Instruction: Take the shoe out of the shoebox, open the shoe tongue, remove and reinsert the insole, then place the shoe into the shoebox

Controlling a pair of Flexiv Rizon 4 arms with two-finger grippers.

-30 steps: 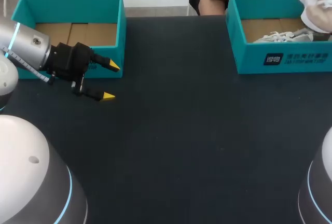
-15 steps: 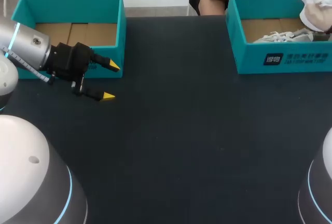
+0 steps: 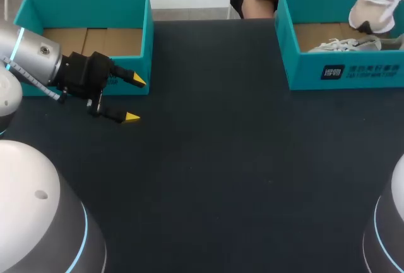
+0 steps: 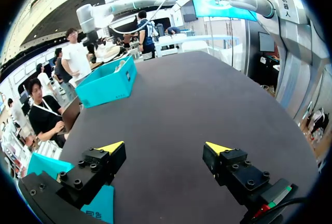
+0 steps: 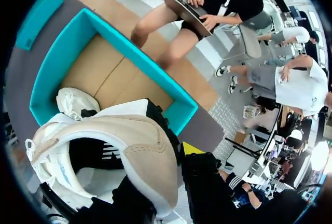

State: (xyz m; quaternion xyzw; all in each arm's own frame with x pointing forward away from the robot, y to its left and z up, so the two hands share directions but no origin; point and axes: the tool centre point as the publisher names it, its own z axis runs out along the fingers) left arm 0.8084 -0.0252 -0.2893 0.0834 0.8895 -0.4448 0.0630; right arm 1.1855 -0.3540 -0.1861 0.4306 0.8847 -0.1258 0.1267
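Two shoeboxes on dark surface (image 3: 240, 159): upper-left shoebox (image 3: 88, 1), upper-right shoebox (image 3: 344, 74). We see right hand (image 5: 179, 149) pinching shoe (image 3: 374, 0), aloft over upper-right shoebox at frame's upper right corner. Second shoe (image 3: 344, 45) lies inside that box. Left hand (image 3: 134, 99) spread, holding nothing, by front wall of upper-left shoebox.

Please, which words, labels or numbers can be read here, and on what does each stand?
On the right shoebox, front wall: black logo block and two short lines of characters, too small and blurred to quote.
On the left shoebox, front wall: dark print, cut off, unreadable.
On the shoe: nothing readable.
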